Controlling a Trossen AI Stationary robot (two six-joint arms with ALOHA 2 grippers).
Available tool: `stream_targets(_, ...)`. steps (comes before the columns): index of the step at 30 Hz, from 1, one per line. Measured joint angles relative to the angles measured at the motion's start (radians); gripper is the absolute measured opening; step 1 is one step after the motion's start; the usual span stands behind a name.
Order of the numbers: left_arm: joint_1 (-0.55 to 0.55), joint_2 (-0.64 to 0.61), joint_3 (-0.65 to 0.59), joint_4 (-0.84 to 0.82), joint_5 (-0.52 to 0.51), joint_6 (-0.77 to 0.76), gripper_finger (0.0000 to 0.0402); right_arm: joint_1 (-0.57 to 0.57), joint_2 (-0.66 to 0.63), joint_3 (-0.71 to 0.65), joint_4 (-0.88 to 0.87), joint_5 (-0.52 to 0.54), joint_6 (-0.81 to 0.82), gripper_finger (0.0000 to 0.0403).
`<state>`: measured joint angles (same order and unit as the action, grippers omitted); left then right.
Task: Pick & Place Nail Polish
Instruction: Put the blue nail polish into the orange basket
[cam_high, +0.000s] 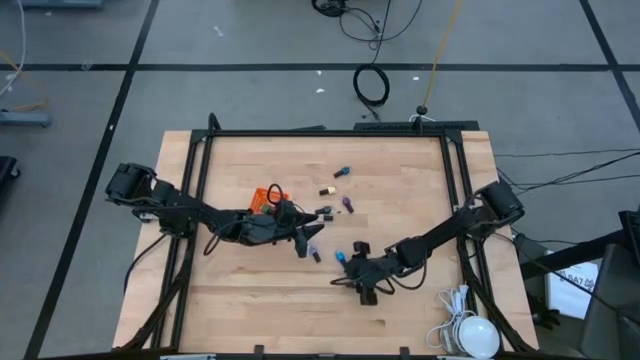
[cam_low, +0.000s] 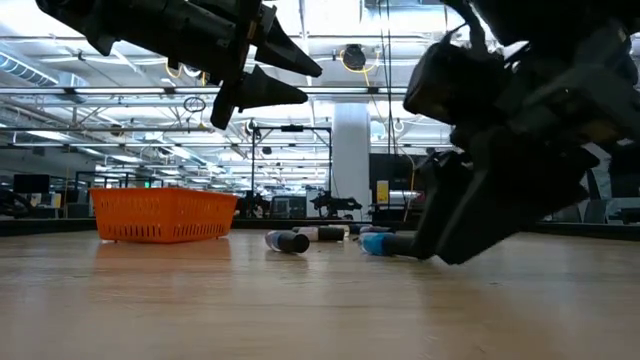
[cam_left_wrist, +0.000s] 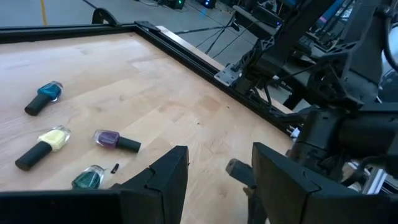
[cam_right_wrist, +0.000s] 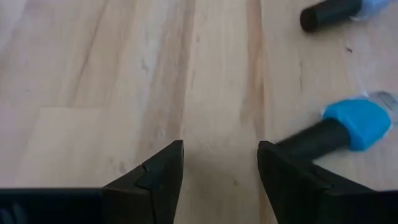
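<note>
Several tiny nail polish bottles with dark caps lie on their sides on the wooden table: a teal one (cam_left_wrist: 43, 98), a yellow one (cam_left_wrist: 42, 146), a purple one (cam_left_wrist: 116, 140) and a green one (cam_left_wrist: 87, 178). A blue bottle (cam_right_wrist: 357, 123) lies by my right gripper (cam_right_wrist: 221, 146), which is open and low over the table (cam_high: 350, 270). The bottle's dark cap (cam_right_wrist: 308, 140) runs behind the outer side of one finger. My left gripper (cam_left_wrist: 217, 152) is open and empty, raised above the table (cam_low: 300, 80) near the middle (cam_high: 308, 240). My right gripper's finger (cam_right_wrist: 292, 180) stands right beside the blue bottle's cap; that finger hides the spot, and I cannot tell whether they touch. The bottle lies flat on the table, outside the gap between the fingers.
An orange mesh basket (cam_high: 268, 196) stands on the table behind my left arm and shows at the left of the low view (cam_low: 163, 215). Another bottle (cam_high: 315, 253) lies between the two grippers. A black frame (cam_high: 330, 132) borders the table. Bare wood lies along the near edge.
</note>
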<state>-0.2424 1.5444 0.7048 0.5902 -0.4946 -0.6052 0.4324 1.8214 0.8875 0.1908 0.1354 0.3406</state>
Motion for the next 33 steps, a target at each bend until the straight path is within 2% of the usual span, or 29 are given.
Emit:
stream_targets(5, 0.0, 0.0, 0.0, -0.01, 0.0, -0.002, 0.0175, 0.001, -0.023, 0.001, -0.031, 0.0, -0.01, 0.0187)
stream_targets(8, 0.0, 0.0, 0.0, -0.014, 0.0, -0.002, 0.0175, 0.001, -0.048, 0.001, -0.109, 0.05, -0.012, 0.0183)
stream_targets(16, 0.0, 0.0, 0.0, -0.02, 0.0, -0.002, 0.0175, 0.0, -0.106, 0.001, -0.189, 0.09, -0.015, 0.018)
stream_targets(22, 0.0, 0.0, 0.0, -0.02, 0.0, -0.002, 0.0175, -0.009, -0.121, 0.001, -0.228, 0.157, -0.194, 0.018)
stream_targets(26, 0.0, 0.0, 0.0, -0.021, 0.0, -0.002, 0.0175, -0.048, -0.121, 0.001, -0.199, 0.15, -0.283, 0.018)
stream_targets(29, 0.0, 0.0, 0.0, -0.021, 0.0, -0.002, 0.0175, -0.09, -0.12, 0.001, -0.192, 0.136, -0.271, 0.018)
stream_targets(33, 0.0, 0.0, 0.0, -0.021, 0.0, -0.002, 0.0175, -0.127, -0.098, 0.001, -0.178, 0.049, -0.226, 0.018)
